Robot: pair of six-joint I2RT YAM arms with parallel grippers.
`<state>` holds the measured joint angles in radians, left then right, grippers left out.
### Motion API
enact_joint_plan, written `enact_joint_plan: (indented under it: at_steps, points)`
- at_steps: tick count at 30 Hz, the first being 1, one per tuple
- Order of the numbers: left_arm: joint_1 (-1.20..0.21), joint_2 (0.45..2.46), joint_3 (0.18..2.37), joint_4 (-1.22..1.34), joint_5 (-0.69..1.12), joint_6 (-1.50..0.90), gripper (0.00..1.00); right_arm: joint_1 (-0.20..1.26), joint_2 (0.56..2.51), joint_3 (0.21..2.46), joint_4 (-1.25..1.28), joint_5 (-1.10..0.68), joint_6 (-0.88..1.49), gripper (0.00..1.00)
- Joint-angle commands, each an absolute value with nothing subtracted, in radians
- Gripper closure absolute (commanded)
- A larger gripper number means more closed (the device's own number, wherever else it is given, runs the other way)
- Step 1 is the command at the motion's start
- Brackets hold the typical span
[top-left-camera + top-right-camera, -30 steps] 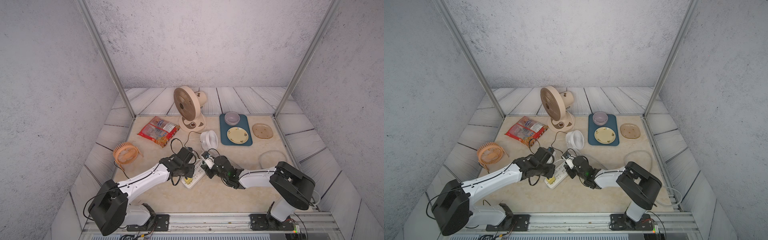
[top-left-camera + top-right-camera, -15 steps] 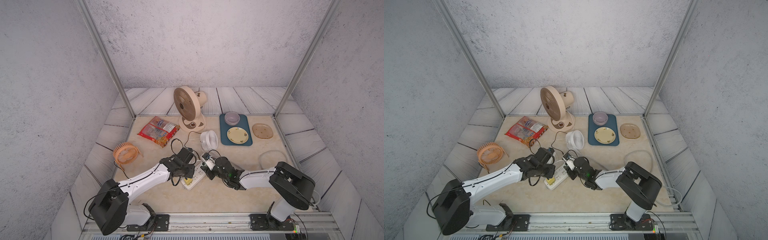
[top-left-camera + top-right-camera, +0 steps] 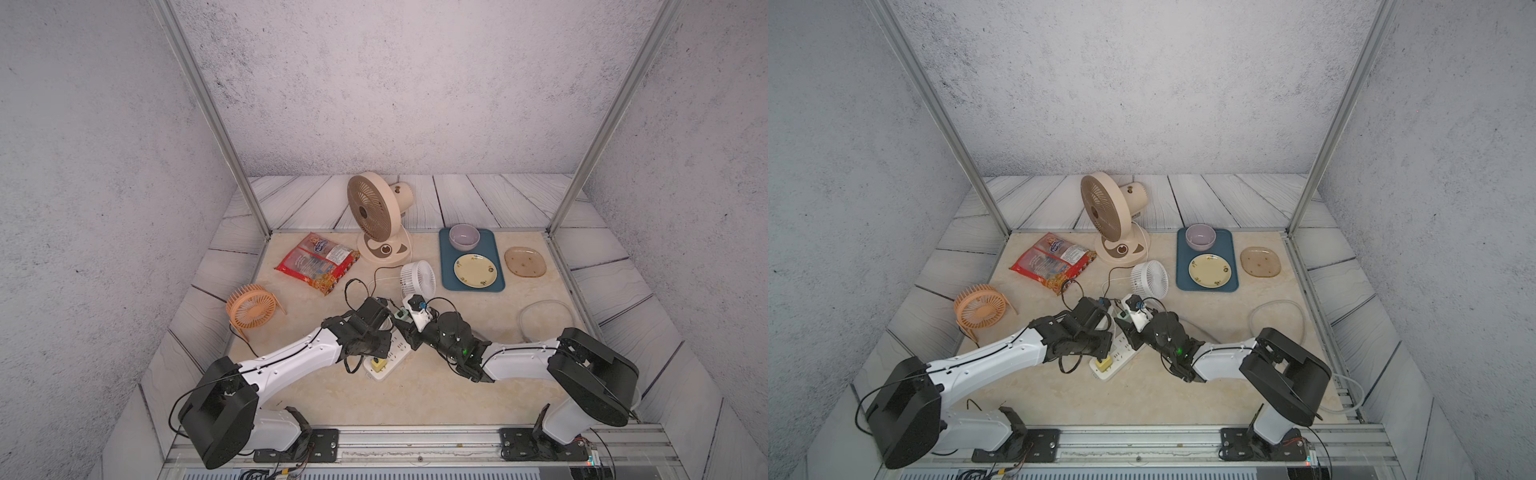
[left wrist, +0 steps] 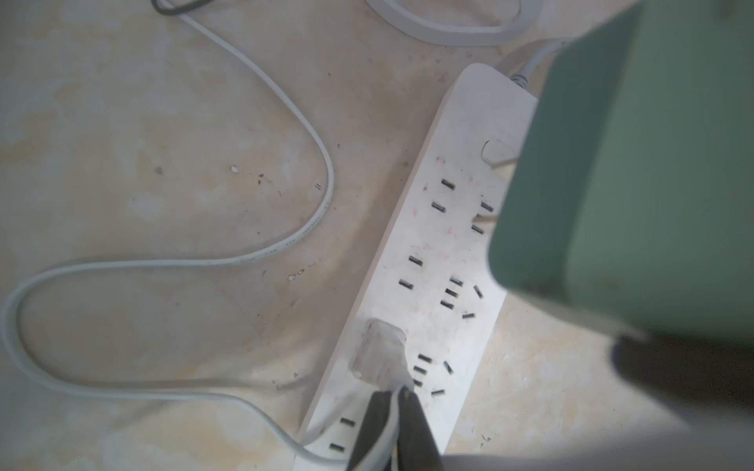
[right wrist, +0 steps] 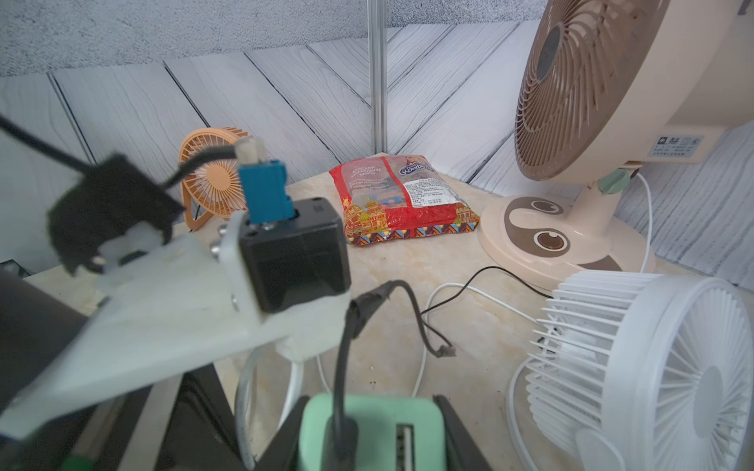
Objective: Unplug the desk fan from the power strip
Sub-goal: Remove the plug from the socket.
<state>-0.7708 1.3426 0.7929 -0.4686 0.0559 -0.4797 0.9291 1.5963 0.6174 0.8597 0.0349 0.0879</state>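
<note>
The white power strip lies mid-table between my arms. A white plug sits in it, and my left gripper is shut on that plug's white cord right beside it. My right gripper is shut on a green adapter with a black cable, held over the strip's switch end; its two prongs show. The beige desk fan stands at the back with a white cord trailing from it.
A small white fan lies just behind the strip, an orange fan to the left. A red snack bag, a blue tray with bowl and plate, and loose cords lie around. A yellow plug fills the strip's near end.
</note>
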Motion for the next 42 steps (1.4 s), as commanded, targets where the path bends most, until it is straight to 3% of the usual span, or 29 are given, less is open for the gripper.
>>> enact_joint_plan:
  at_steps: [1, 24, 37, 42]
  points:
    - [-0.778, 1.414, 0.706, -0.691, 0.046, -0.491, 1.0, 0.911, 1.532, 0.629, 0.846, 0.107, 0.068, 1.0]
    - [-0.817, 1.335, 0.655, -0.756, 0.017, -0.568, 1.0, 0.809, 1.31, 0.897, 0.476, 0.092, 0.025, 1.0]
    - [-0.821, 1.326, 0.648, -0.755, 0.009, -0.587, 1.0, 0.746, 1.289, 1.054, 0.322, 0.074, -0.04, 1.0]
    - [-0.821, 1.338, 0.657, -0.752, 0.005, -0.584, 1.0, 0.746, 1.354, 1.001, 0.305, 0.021, 0.075, 1.0]
